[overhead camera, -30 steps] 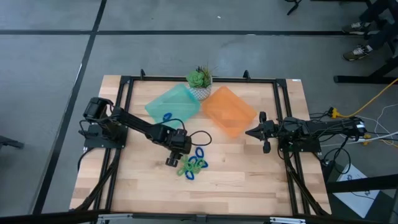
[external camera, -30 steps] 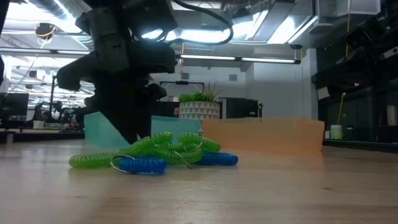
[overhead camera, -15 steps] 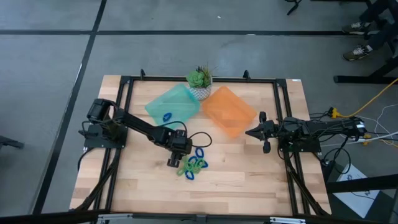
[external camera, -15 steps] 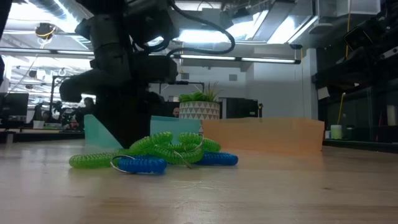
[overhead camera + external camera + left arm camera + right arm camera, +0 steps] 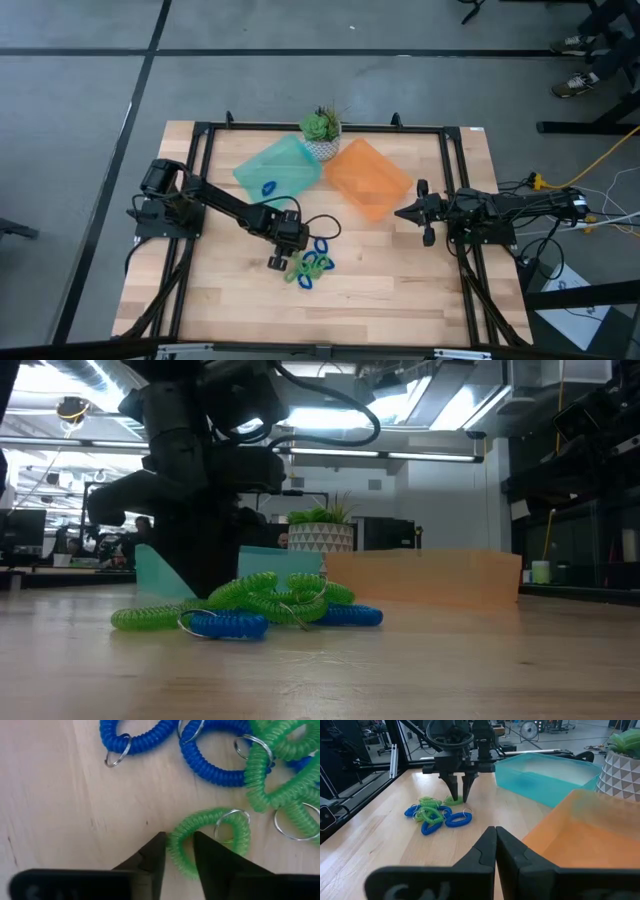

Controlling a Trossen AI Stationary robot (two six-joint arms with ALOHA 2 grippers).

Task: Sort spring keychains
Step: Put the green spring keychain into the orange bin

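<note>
A heap of green and blue spring keychains lies on the wooden table, also seen in the low view. My left gripper points steeply down at the heap's left edge, closing on one green spring keychain that lies a little apart from the heap. One blue keychain lies in the teal tray. The orange tray stands beside it. My right gripper hovers shut at the table's right, away from the heap. My left gripper is closing on the coil of the green loop on the side farthest from its metal ring. One finger stands outside the loop and the other inside it, across the coil. The fingers slant down from above. The loop lies flat on the table.
A potted plant stands at the far edge between the two trays. A black cable loops over the table next to the left arm. Bare wood stretches in front of the heap and to its right.
My left gripper has sunk slightly onto the left edge of the heap. The keychains lie where they were.
</note>
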